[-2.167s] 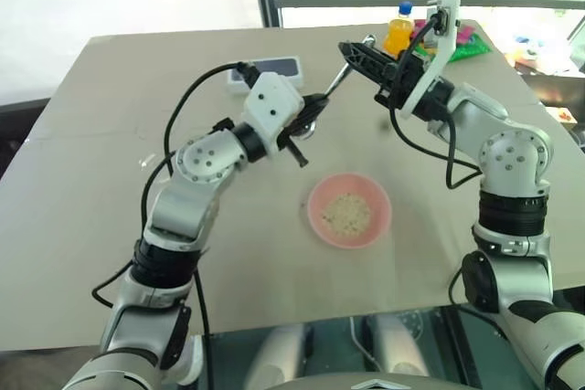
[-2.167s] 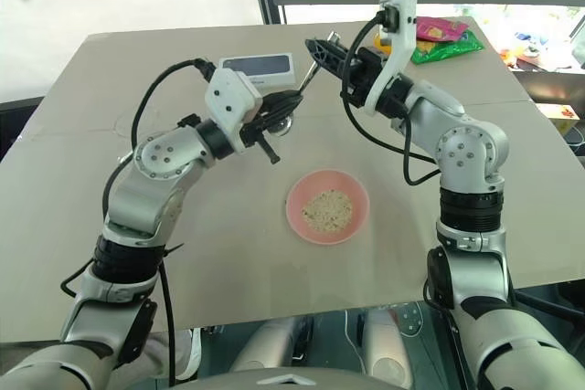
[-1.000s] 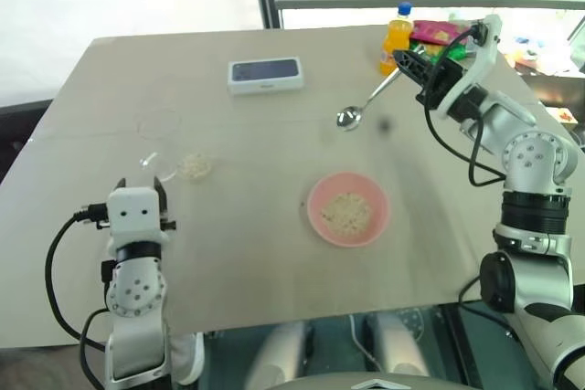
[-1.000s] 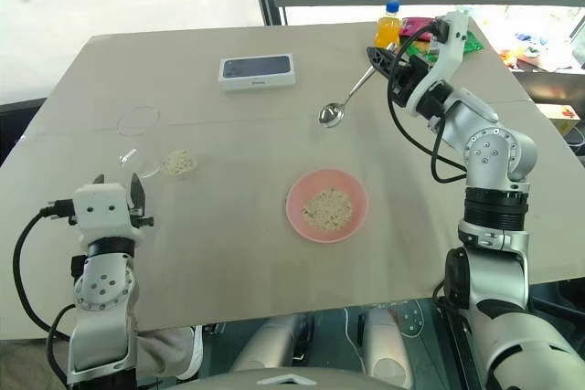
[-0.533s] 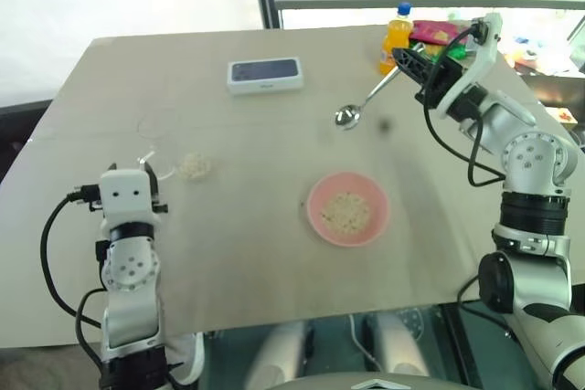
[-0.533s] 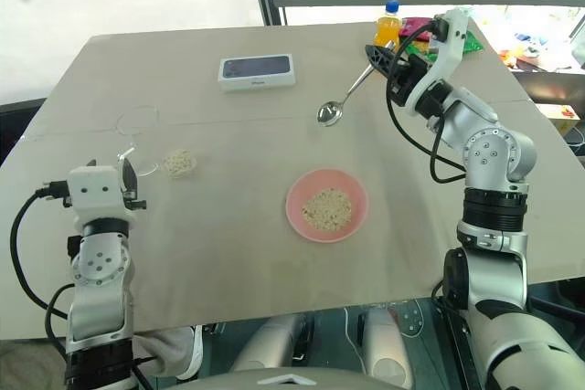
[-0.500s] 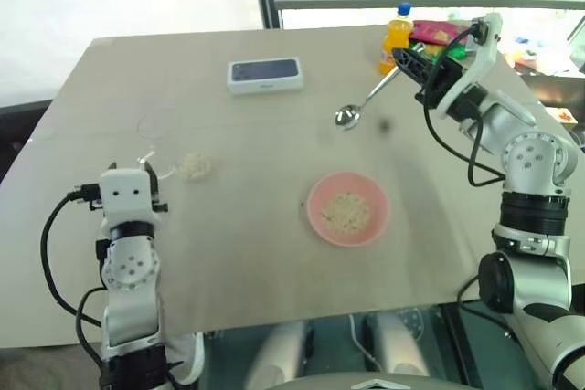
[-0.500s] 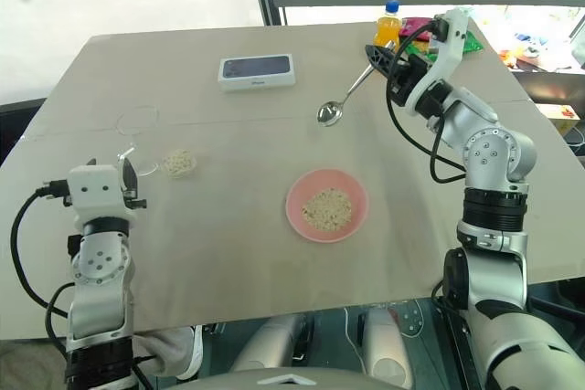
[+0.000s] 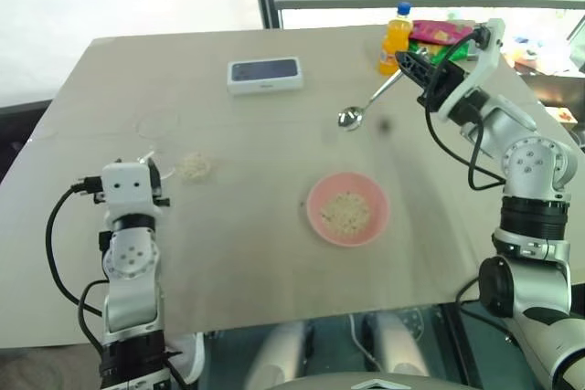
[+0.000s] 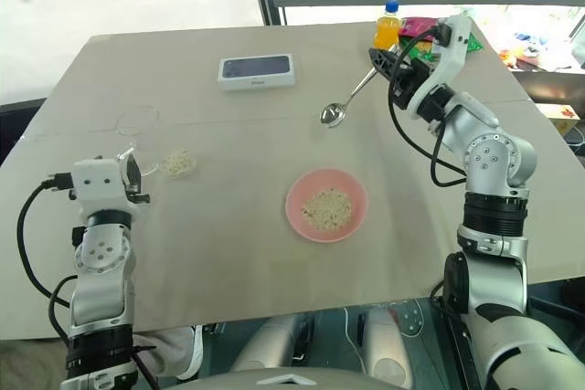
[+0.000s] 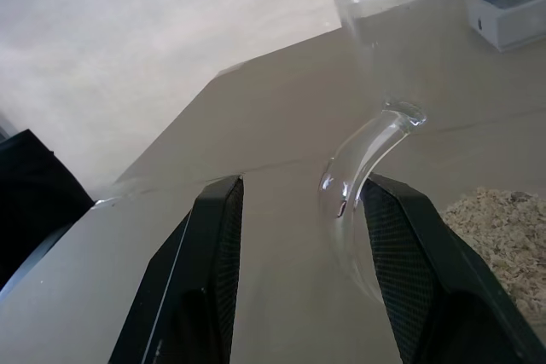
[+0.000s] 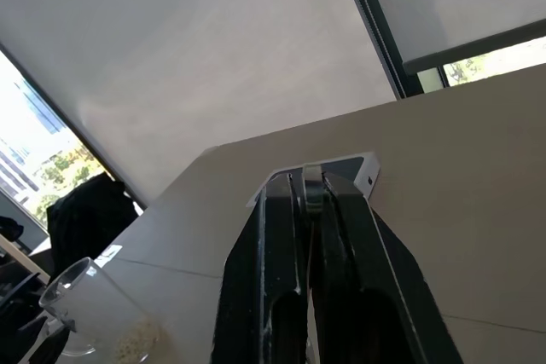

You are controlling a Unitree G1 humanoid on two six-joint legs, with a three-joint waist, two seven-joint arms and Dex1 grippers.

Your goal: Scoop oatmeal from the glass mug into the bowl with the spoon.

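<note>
Glass mug (image 11: 384,83) rim and base cut off.

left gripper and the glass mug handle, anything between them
Nothing: in the left wrist view the left gripper stands open, the glass mug handle curving down just inside its fingers, bare table between.

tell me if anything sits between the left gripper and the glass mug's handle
Nothing visible does. The left gripper is open and the glass mug stands right ahead of it, its handle already in line with the gap between the fingers, with only bare table around it.
</note>
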